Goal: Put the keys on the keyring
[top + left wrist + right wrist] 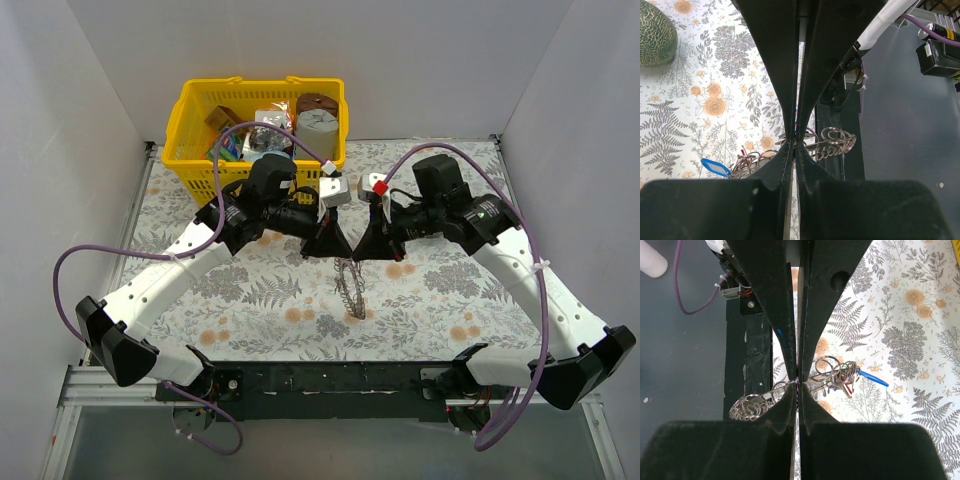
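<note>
Right wrist, claw (797, 382) pinching keyring (764, 400) (keys (845, 377) beside)

Reaching in from the lower corners of the top view with both arms, elbows out, wrists nearly meeting at centre frame. Pointing mostly sideways, towards each other, with the left gripper (329, 250) and the right gripper (375, 250), side by side, jaws of each pinched tight on the keyring (350, 285).

Item one: silver-grey metal keyring (837, 142). Its middle is covered by the black fingers (775, 75) of my left gripper (795, 141).
Item two: blue plastic key head (715, 167), inner end behind the same finger.
Item three: round mottled green lump (655, 32), cut by the frame edge.
Overhead, the keyring is too small for me to read detail.
</note>
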Motion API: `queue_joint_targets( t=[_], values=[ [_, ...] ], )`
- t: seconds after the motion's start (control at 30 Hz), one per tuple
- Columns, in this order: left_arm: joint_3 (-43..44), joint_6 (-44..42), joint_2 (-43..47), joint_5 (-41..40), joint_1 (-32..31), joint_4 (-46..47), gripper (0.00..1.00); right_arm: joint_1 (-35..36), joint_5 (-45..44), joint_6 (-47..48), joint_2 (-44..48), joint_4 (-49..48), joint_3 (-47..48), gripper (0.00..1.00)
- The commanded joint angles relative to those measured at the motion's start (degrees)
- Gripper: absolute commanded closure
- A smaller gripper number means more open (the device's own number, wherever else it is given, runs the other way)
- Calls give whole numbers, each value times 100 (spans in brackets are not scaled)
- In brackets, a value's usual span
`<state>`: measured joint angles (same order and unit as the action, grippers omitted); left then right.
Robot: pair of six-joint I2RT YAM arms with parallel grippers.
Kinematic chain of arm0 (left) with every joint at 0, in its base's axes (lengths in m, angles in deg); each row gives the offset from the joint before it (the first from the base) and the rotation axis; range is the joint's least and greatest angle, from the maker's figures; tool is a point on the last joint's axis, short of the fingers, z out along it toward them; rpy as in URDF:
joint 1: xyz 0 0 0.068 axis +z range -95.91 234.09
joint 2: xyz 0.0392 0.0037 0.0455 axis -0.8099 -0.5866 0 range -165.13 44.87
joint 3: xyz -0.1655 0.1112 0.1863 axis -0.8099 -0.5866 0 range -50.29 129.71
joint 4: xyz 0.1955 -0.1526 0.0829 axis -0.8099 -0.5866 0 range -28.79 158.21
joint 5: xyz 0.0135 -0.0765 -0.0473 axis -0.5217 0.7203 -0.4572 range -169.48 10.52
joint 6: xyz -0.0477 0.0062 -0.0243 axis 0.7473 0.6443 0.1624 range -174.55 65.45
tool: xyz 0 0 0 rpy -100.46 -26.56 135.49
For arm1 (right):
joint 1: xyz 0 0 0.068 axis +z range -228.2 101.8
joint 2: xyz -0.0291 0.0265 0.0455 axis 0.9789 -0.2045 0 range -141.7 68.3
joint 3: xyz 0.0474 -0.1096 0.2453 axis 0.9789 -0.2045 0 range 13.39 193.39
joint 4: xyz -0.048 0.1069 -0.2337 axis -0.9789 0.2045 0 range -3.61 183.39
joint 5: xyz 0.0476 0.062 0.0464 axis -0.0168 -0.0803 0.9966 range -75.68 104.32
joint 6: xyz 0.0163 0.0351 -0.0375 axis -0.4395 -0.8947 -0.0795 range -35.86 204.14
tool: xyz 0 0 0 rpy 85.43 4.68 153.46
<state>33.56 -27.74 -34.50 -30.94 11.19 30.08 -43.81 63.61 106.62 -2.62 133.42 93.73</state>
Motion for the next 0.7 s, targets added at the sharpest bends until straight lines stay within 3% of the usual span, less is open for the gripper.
queue_joint_targets(
  t=[0.0, 0.13, 0.17, 0.23, 0.27, 0.37, 0.4, 0.5, 0.67],
  values=[
    [52, -9, 80, 16, -35, 43, 100, -11, 19, -121, 280, -475, 35, 99],
    [-18, 8, 159, -107, -35, 112, 100, -11, -113, -305, 368, -685, -9, 99],
    [-53, 26, 220, -125, -35, 165, 100, -11, -192, -393, 411, -773, -35, 94],
    [-263, 166, 352, -256, -35, 498, 100, -11, -446, -621, 578, -1088, -158, 81],
    [-369, 254, 526, -309, -35, 673, 100, -11, -561, -709, 657, -1212, -202, 63],
    [-931, 641, 852, -572, -35, 1587, 100, -29, -939, -973, 947, -1572, -343, 38],
    [-1063, 711, 1045, -608, -35, 2007, 100, -38, -1035, -1026, 1061, -1643, -360, 33],
    [-1564, 1028, 1449, -819, -35, 2868, 100, -108, -1036, -1175, 1194, -1846, -396, 25],
    [-2485, 1712, 2030, -968, -26, 4382, 100, -178, -808, -1325, 1212, -2118, -536, 25]
  ],
)
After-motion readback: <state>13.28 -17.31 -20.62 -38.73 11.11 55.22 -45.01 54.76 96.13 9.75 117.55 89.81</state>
